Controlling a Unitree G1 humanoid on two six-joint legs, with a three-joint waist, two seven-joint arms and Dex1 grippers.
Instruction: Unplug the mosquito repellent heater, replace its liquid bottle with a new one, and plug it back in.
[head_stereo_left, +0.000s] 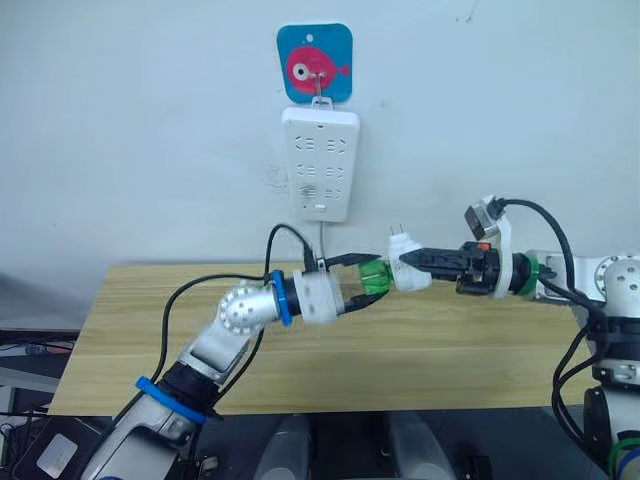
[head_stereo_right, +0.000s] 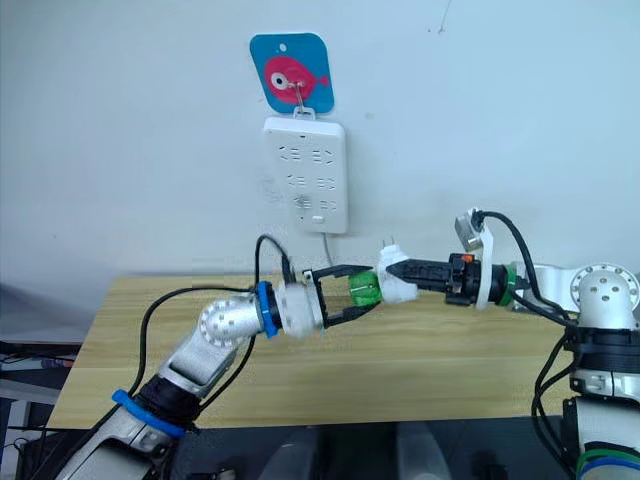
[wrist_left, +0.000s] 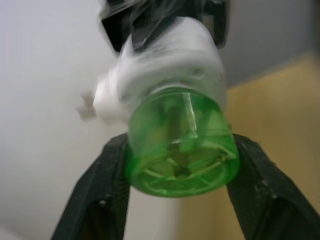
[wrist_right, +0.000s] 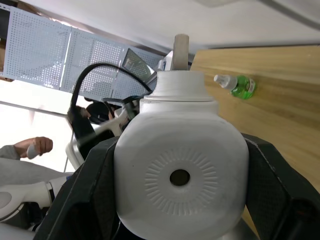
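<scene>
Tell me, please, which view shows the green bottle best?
The left wrist view: the bottle sits large between the left end effector's fingers, its base facing the camera, its neck in the heater. Both eye views show it small, side-on. The right wrist view shows another on the table.

The small white rounded plastic heater (wrist_right: 180, 170), with a round hole in its ribbed face, sits between the two black fingers (wrist_right: 280, 185) of the right gripper (wrist_right: 181, 200). A small green bottle with white cap (wrist_right: 239, 85) stands on the wooden table (wrist_right: 285, 115). A person's hand (wrist_right: 37, 146) is near the edge.
</scene>
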